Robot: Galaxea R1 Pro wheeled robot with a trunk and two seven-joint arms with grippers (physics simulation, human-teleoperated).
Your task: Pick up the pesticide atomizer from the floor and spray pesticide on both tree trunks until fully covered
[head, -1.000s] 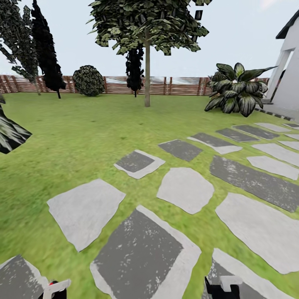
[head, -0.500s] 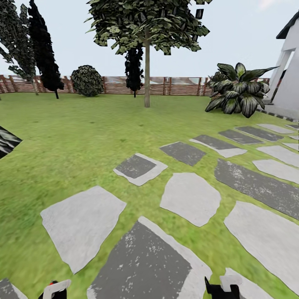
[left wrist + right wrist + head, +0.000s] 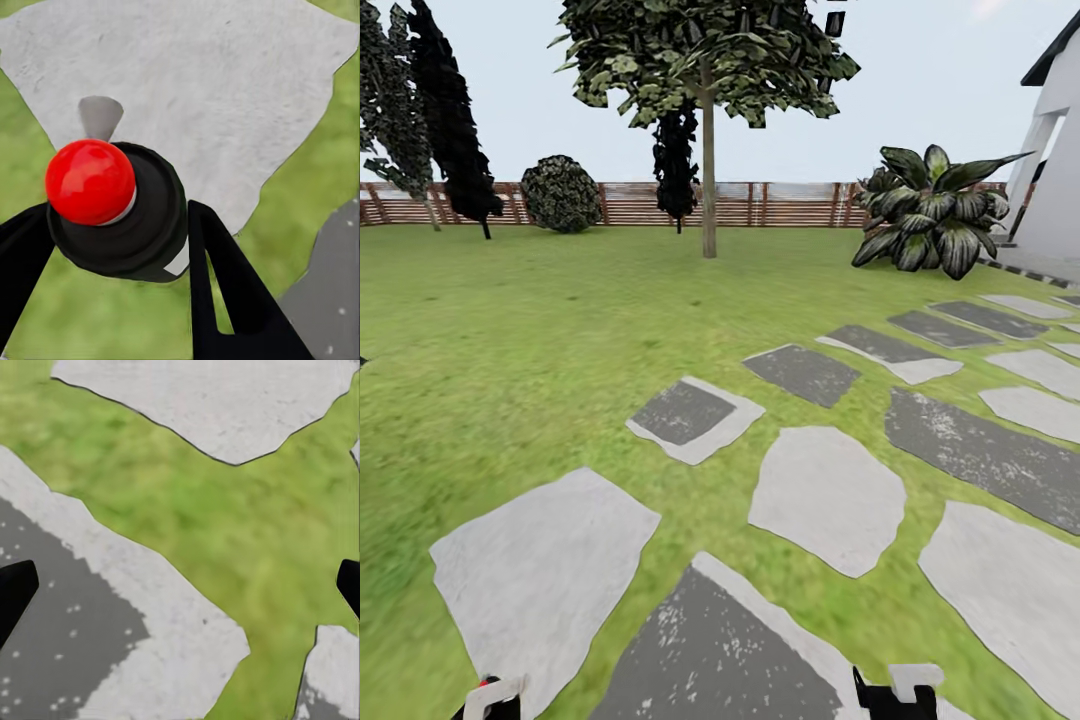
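One tree stands ahead across the lawn, with a pale bare trunk [image 3: 708, 190] and a wide jagged crown [image 3: 700, 50]. In the left wrist view my left gripper [image 3: 116, 211] is shut on the pesticide atomizer [image 3: 142, 225]. From here it shows as a dark round body with a glossy red knob [image 3: 90, 181], held between the black fingers [image 3: 225, 292]. My right gripper [image 3: 180, 585] is open over grass and slabs, its fingertips [image 3: 15, 585] far apart. Both grippers peek in at the head view's lower edge, left [image 3: 490, 700] and right [image 3: 890, 695].
Grey stepping slabs [image 3: 825, 495] run from under me toward the right. A slatted wooden fence [image 3: 790, 205] closes the lawn at the back. Dark columnar trees [image 3: 450, 120] and a round bush [image 3: 560, 193] stand at left, a broad-leaved plant [image 3: 935, 210] and a white house wall [image 3: 1060, 180] at right.
The whole view has shifted as I move: the slabs slide down and closer, and dark leaves at the left edge pass out of sight. Both grippers keep their places.
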